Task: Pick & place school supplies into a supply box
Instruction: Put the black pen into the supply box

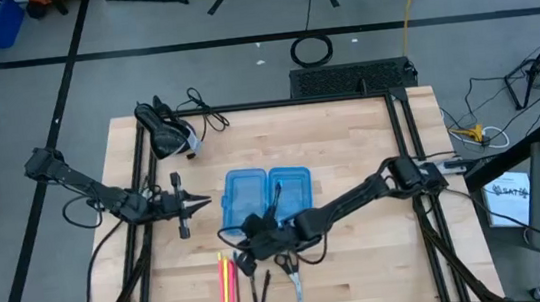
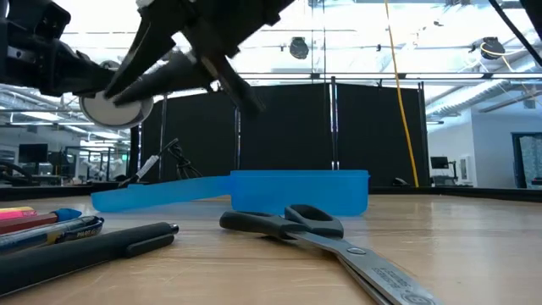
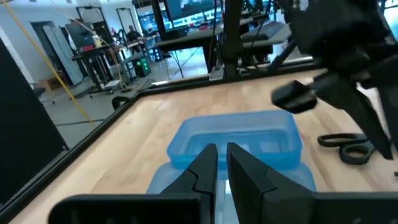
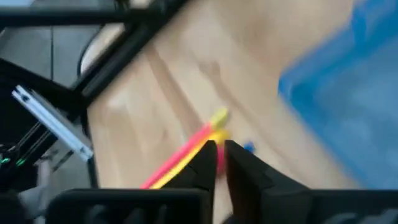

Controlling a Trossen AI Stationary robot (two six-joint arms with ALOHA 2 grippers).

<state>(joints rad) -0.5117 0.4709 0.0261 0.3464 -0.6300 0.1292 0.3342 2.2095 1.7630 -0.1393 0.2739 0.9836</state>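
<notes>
Silver-bladed black-handled scissors (image 2: 339, 241) run off the low view's bottom right edge. Pink and yellow pens (image 4: 186, 155), blurred, pass behind the right gripper's dark fingers (image 4: 205, 163). The translucent blue plastic case (image 4: 348, 93) is cropped at right.

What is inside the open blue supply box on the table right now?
Nothing shows in the supply box: its left half looks empty, but the right gripper and arm cover its near edge. The pens and scissors lie on the table in front of it.
</notes>
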